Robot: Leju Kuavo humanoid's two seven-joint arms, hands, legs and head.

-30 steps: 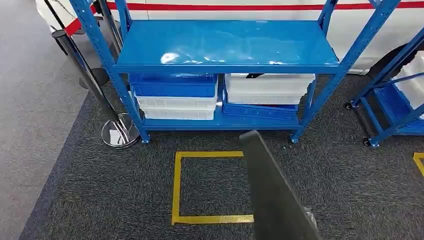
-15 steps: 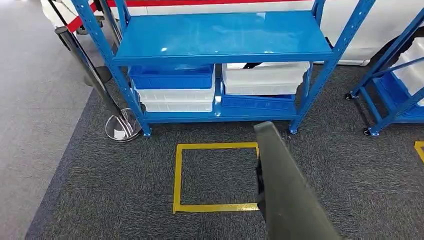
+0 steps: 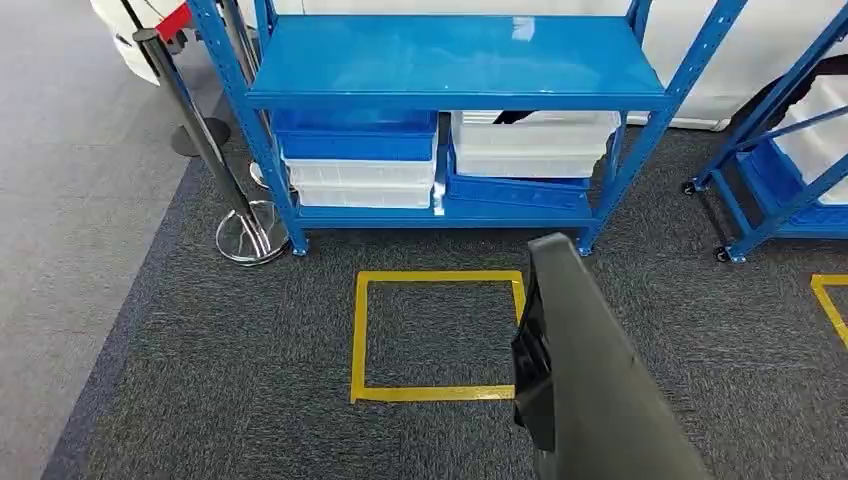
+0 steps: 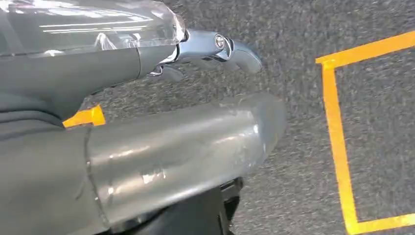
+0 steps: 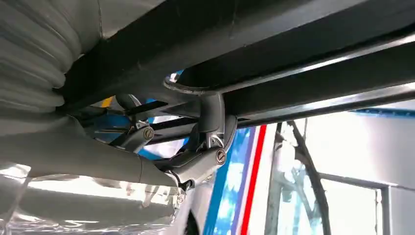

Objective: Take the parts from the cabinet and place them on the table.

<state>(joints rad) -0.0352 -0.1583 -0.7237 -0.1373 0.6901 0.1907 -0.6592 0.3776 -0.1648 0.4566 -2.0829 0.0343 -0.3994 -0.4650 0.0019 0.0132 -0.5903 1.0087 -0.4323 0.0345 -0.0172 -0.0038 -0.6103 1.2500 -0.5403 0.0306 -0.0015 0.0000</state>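
Right hand (image 5: 195,147) gripping dark part (image 3: 590,370), blue cabinet (image 3: 450,60) beyond

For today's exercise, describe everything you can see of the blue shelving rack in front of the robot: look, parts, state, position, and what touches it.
The blue shelving rack looks like painted metal, with perforated angled uprights and a glossy, bare top shelf. Its lower shelf carries stacked crates: a blue crate over white crates on one side, a white crate resting on a tilted blue crate on the other. It stands upright on dark carpet, just behind a yellow taped square.
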